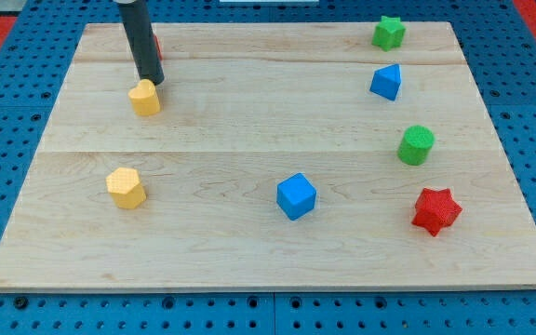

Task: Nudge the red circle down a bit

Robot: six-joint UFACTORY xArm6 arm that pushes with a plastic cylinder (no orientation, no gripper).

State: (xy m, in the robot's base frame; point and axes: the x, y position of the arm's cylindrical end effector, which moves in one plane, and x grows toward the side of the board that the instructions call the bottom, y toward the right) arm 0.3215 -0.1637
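Observation:
The red circle [158,45] is near the board's top left corner and is almost wholly hidden behind my rod; only a thin red sliver shows on the rod's right side. My tip [153,82] rests below that sliver, right at the top edge of a yellow block [144,97]. I cannot tell whether the tip touches the yellow block.
On the wooden board [249,140] there is a yellow hexagon [126,187] at the lower left and a blue cube [296,195] at the lower middle. On the right are a red star [435,210], green circle [416,145], blue block [387,82] and green star [389,33].

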